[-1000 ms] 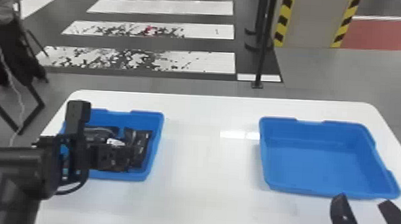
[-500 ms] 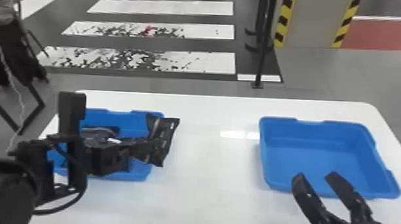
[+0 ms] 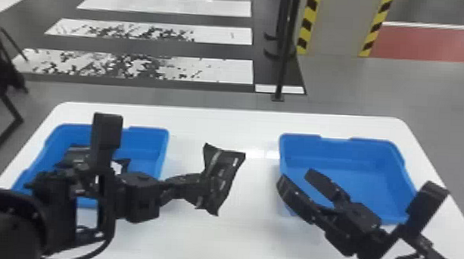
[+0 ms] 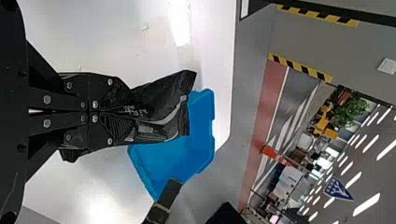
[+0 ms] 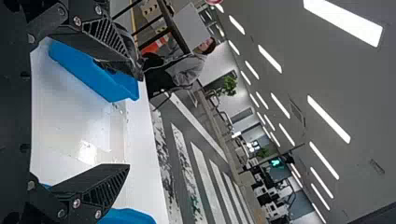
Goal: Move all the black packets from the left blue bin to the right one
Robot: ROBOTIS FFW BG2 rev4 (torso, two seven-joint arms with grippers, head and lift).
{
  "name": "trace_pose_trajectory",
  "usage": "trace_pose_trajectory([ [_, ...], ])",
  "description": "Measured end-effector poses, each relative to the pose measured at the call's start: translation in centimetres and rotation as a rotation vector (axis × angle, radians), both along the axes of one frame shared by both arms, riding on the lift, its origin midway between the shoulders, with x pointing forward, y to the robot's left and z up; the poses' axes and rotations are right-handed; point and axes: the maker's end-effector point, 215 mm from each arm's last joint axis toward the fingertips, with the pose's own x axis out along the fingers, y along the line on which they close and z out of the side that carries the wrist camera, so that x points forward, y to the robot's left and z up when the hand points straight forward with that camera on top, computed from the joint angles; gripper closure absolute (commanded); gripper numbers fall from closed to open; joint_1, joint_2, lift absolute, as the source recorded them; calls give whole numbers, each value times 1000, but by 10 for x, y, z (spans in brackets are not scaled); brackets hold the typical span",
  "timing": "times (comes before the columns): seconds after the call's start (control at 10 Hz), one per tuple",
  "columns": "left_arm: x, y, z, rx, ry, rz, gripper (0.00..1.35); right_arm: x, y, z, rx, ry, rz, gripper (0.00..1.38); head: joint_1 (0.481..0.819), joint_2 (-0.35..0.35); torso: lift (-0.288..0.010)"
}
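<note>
Tabletop [image 3: 227, 125] white, striped floor [image 3: 219, 71] beyond.

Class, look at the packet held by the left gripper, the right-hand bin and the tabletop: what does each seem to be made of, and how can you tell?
Packet: probably plastic film or foil, slightly shiny; it creases softly.
Right bin: likely moulded plastic, smooth, evenly blue, with rounded corners.
Tabletop: glossy white, reflecting light; perhaps laminate.

We see a white table [image 3: 183, 246] with rounded far corners — and directly on it, upright and well apart, the left blue bin [image 3: 147, 133] and the right blue bin [image 3: 336, 149] — each near one side edge.
</note>
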Motion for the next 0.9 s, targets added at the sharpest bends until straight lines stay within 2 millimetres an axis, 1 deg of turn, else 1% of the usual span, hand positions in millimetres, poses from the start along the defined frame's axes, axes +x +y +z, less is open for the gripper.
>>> trace_pose_trajectory([
  [0.2,-6,-19,5,-27,2,-44,1214,4,15,3,23,36,63,220,695,-4,-138],
  [0.4,-9,-29,8,-41,0,-67,1214,-1,39,7,49,72,142,220,695,14,-138],
  [0.5,-9,-33,9,-45,0,-77,1214,-3,49,9,55,81,178,249,695,19,-138],
  [0.6,-10,-36,9,-52,4,-84,1214,-4,59,12,61,85,209,423,695,30,-138],
  [0.7,-12,-40,8,-59,9,-93,1214,-4,67,13,67,87,229,771,695,40,-138],
  [0.9,-14,-46,10,-70,13,-108,1214,4,69,15,105,82,227,1225,695,35,-138],
])
